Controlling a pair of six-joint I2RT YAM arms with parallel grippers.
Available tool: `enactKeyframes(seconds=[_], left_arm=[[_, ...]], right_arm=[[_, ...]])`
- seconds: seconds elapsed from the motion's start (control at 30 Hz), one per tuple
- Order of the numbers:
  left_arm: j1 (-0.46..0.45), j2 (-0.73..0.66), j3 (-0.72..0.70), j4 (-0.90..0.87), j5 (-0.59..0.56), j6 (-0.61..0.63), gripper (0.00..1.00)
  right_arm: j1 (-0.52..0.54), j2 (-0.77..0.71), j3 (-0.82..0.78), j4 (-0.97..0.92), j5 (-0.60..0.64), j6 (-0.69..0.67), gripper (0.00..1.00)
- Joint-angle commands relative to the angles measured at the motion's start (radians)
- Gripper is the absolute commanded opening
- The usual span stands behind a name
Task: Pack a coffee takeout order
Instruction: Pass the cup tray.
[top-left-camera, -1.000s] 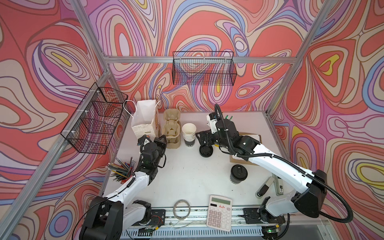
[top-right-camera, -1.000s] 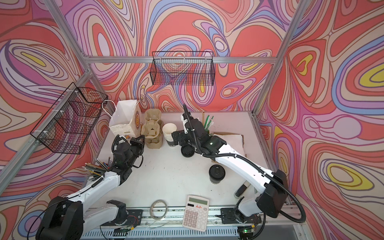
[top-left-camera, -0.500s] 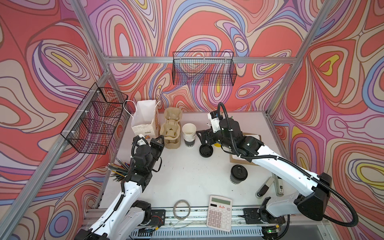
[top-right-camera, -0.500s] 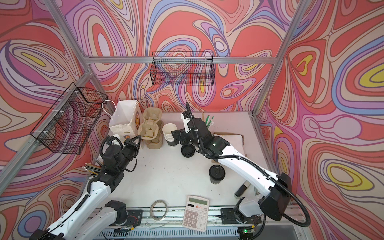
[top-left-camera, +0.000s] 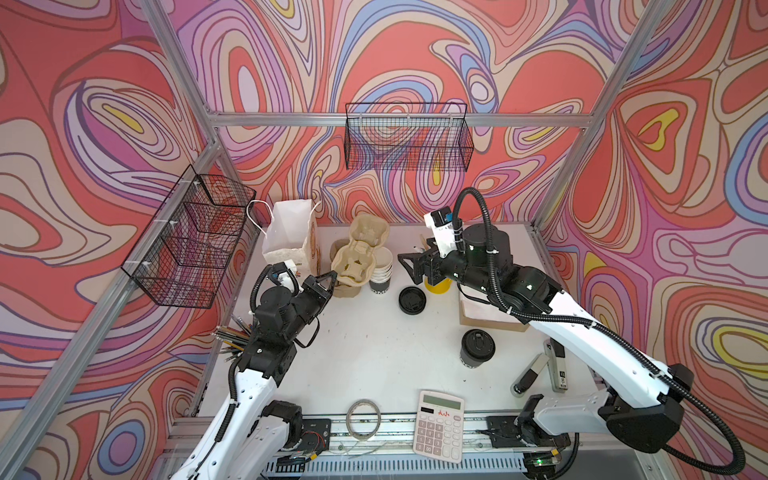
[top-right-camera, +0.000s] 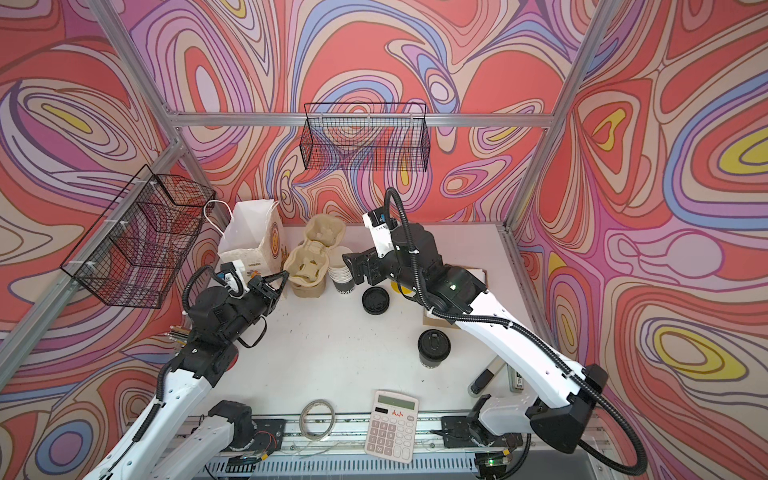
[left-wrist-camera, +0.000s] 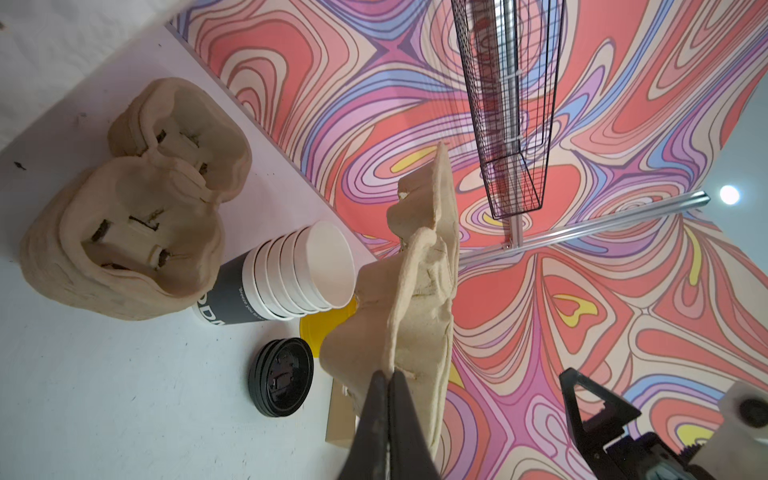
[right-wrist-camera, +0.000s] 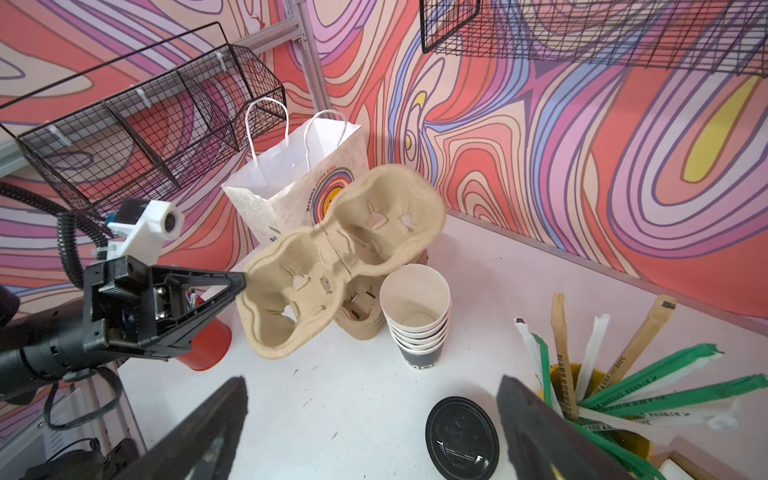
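My left gripper (left-wrist-camera: 388, 374) is shut on the rim of a tan pulp two-cup carrier (right-wrist-camera: 332, 257), which hangs tilted above the stack of carriers (left-wrist-camera: 124, 232); both top views show the gripper (top-left-camera: 331, 274) (top-right-camera: 284, 274) and the held carrier (top-left-camera: 359, 253). Behind it stands the white handled paper bag (top-left-camera: 291, 232) (right-wrist-camera: 299, 178), upright and open. The black paper cup with its black lid (top-left-camera: 477, 348) (top-right-camera: 433, 348) stands alone toward the front right. My right gripper (right-wrist-camera: 370, 384) (top-left-camera: 411, 268) is open and empty above the table, near a pile of loose black lids (right-wrist-camera: 461, 436).
Lidless stacked cups (top-left-camera: 381, 270) stand beside the carrier stack. A yellow pot of straws (right-wrist-camera: 582, 395) and a cardboard box (top-left-camera: 486, 316) lie under my right arm. A red pot of pencils (right-wrist-camera: 208, 345) is at left. A calculator (top-left-camera: 439, 426) and tape ring (top-left-camera: 363, 417) sit at the front edge.
My left gripper has raised the top carrier off the stack, and it now hangs tilted. The right arm has shifted only slightly, its gripper still open.
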Motion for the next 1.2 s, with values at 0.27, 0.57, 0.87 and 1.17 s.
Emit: enactKeyframes(seconds=[0.27,0.57,0.87,1.17], left_arm=[[0.003,0.081,0.105,-0.128,0.312,0.185,0.0],[-0.013,0.094,0.14,-0.291,0.338,0.298,0.0],[-0.106,0.143,0.169,-0.387,0.295,0.388,0.0],[-0.155,0.189,0.169,-0.328,0.296,0.382,0.0]], right_arm=[[0.004,0.178,0.187,-0.22,-0.043,-0.011,0.98],[0.028,0.223,0.165,-0.288,0.014,0.065,0.9],[0.055,0.213,0.041,-0.272,0.018,0.144,0.86],[0.08,0.179,-0.077,-0.231,0.047,0.185,0.81]])
